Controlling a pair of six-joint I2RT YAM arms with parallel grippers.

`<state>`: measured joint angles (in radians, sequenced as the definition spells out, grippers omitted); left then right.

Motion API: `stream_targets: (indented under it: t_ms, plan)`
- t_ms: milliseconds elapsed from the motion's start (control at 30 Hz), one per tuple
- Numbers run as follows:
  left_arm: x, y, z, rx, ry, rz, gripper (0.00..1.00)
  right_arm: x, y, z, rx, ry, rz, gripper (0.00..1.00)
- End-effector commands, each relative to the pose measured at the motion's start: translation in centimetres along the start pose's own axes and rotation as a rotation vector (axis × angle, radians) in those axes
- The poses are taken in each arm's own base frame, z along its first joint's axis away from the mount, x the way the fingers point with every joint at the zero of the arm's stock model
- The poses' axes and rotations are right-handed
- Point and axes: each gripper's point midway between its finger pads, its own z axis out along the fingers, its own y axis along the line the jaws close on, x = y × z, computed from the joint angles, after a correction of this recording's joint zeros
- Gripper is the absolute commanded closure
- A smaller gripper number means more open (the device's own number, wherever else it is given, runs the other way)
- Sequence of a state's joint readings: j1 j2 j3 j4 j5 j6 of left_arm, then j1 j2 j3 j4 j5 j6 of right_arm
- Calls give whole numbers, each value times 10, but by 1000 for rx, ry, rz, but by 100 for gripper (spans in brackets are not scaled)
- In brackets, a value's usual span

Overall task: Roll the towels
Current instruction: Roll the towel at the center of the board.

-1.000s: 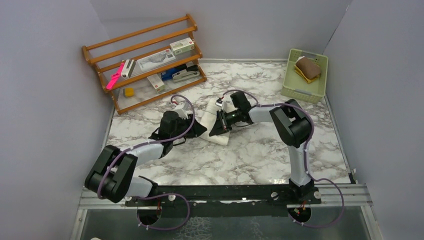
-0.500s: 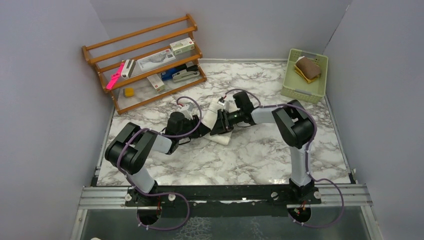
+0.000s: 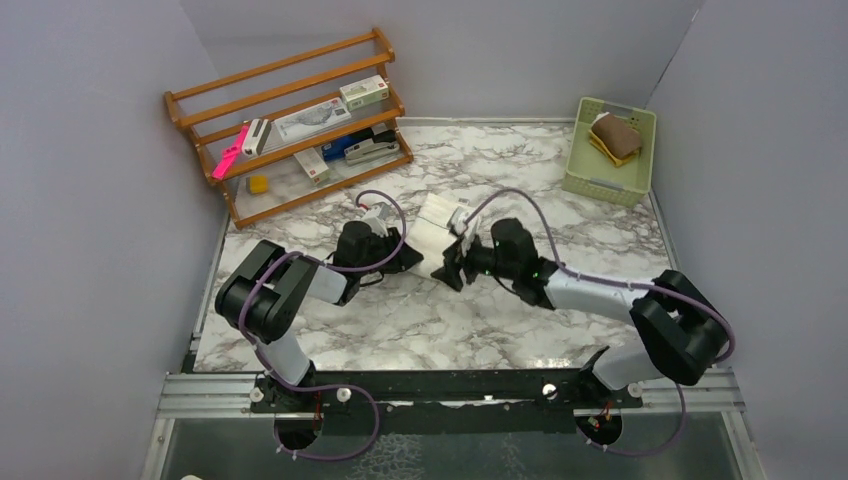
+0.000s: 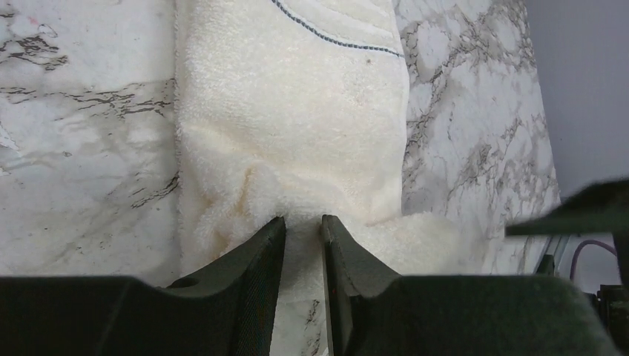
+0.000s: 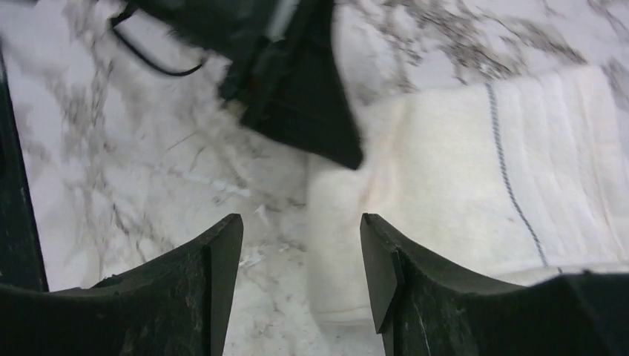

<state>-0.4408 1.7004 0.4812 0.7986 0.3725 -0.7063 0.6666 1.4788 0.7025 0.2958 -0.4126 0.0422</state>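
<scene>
The left gripper (image 4: pixel 303 226) pinches a fold of the cream towel (image 4: pixel 297 111), the rest stretching ahead of it; the right gripper (image 5: pixel 300 222) gapes wide, the towel's end just below

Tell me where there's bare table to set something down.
Bare marble lies between the wooden rack and the green basket, and in front of that basket. Crowded middle: left gripper pinching the cream towel, right gripper open at its edge.

Right gripper (image 5: pixel 299 226), jaws spread wide above the marbled bench (image 5: pixel 141 141). A cream towel (image 5: pixel 460 193) with a thin dark stripe lies partly bunched. The left gripper (image 5: pixel 315 111) meets the towel's edge.
</scene>
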Motion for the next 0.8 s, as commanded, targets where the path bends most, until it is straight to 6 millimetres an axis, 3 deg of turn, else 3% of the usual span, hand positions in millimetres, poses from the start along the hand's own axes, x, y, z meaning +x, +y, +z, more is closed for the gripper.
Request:
stream_targets:
  t_ms: [0, 167, 267, 633, 767]
  plan:
    - [30, 35, -2, -134, 94, -10, 71, -22, 22, -1, 90, -209, -532, 40]
    - [32, 35, -1, -134, 110, -5, 71, 13, 32, 22, 99, -83, -761, 40]
    - [32, 34, 0, -132, 116, -3, 71, 23, 29, 31, 112, -41, -836, 42]
    - [32, 34, 0, -125, 135, 17, 71, 45, 10, 50, 172, 62, -853, 50]
    - [31, 33, 0, -117, 141, 21, 72, 49, 7, 54, 174, 97, -825, 58]
